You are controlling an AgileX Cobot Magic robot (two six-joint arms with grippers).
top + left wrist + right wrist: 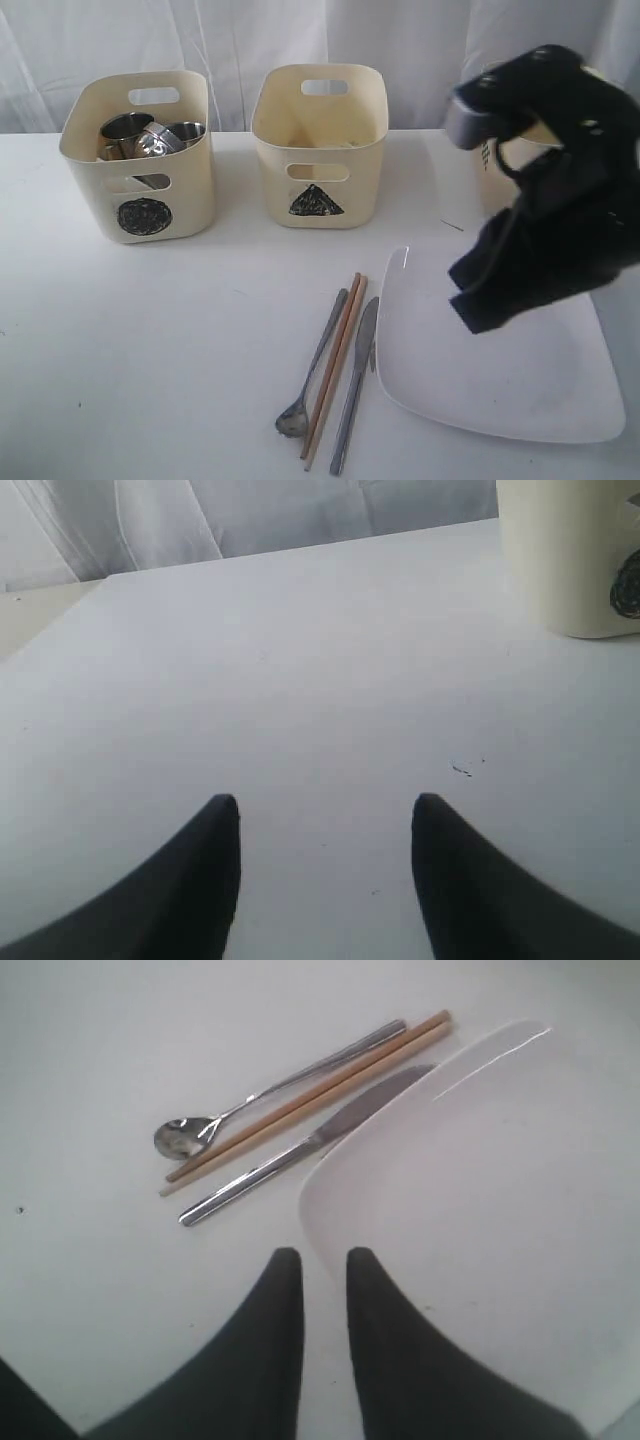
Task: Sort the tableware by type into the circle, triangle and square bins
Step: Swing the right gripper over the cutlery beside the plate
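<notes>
Right pincer (323, 1255) hangs above the plate (480, 1180) at its rim. It is barely parted, a narrow slit, holds nothing, and no contact is visible.

The spoon (180, 1138), chopsticks (305, 1100) and knife (300, 1150) lie side by side on the desk (90, 1050), ahead of this pincer. Their long axes are parallel and run along the plate's edge, the knife closest to the rim.

Left pincer (325, 805) is spread wide and empty over bare desk by the circle bin (560, 570). Judgement: the right arm is nearer.
</notes>
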